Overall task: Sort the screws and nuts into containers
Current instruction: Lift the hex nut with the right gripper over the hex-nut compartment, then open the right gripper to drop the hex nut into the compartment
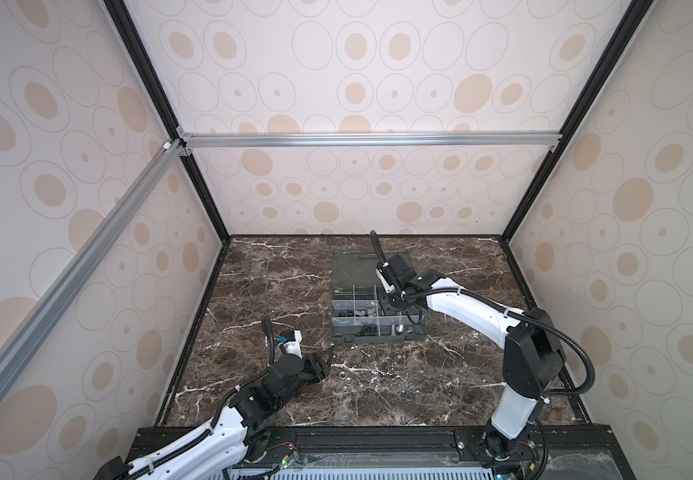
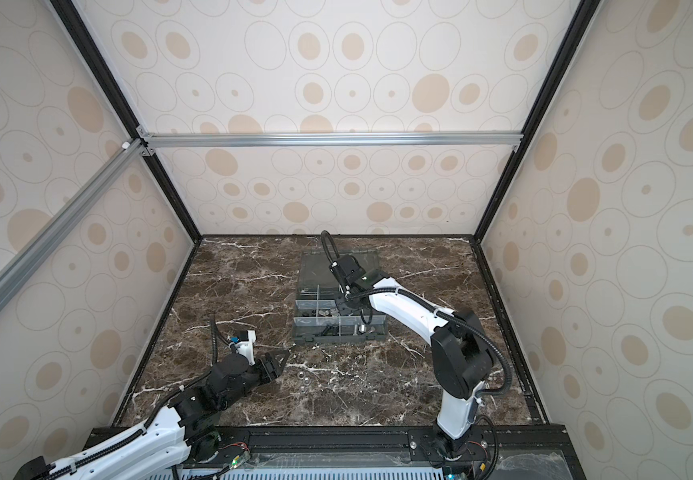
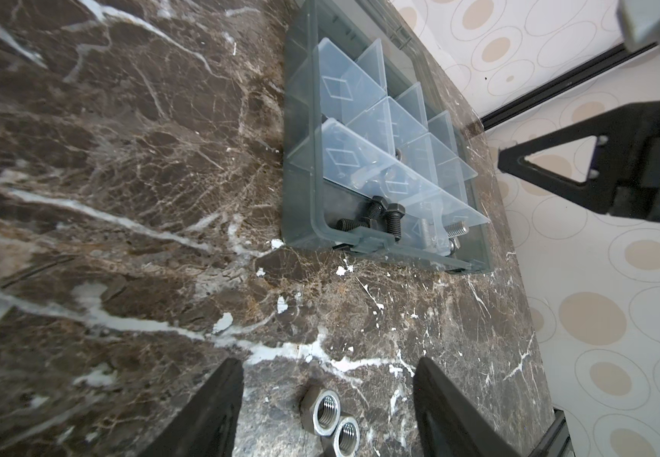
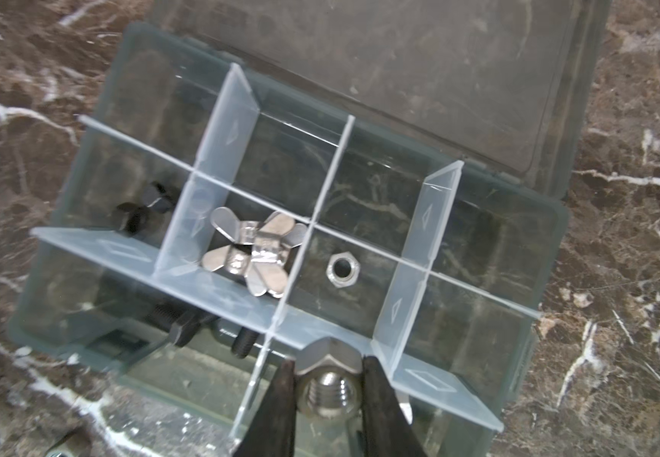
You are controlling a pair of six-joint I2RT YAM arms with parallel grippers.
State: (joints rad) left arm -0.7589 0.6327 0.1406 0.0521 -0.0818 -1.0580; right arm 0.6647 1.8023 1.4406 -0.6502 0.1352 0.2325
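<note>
A silver hex nut (image 4: 327, 395) is pinched between the fingers of my right gripper (image 4: 329, 366), which is shut on it. It hangs over a front compartment of the dark grey organizer box (image 1: 378, 338) (image 2: 336, 338), just above a translucent divider (image 4: 280, 312). My left gripper (image 3: 328, 362) (image 1: 330, 362) stands open low over the marble. Two silver nuts (image 3: 325, 407) lie touching each other between its fingers, untouched. The containers hold silver wing nuts (image 4: 255, 249), one hex nut (image 4: 341, 270), black screws (image 3: 379, 217) and a silver screw (image 3: 455, 229).
The box's clear lid (image 4: 419, 59) lies folded open behind it. Dark marble table (image 1: 419, 382) runs between the box and the front rail. Patterned walls enclose the table on three sides.
</note>
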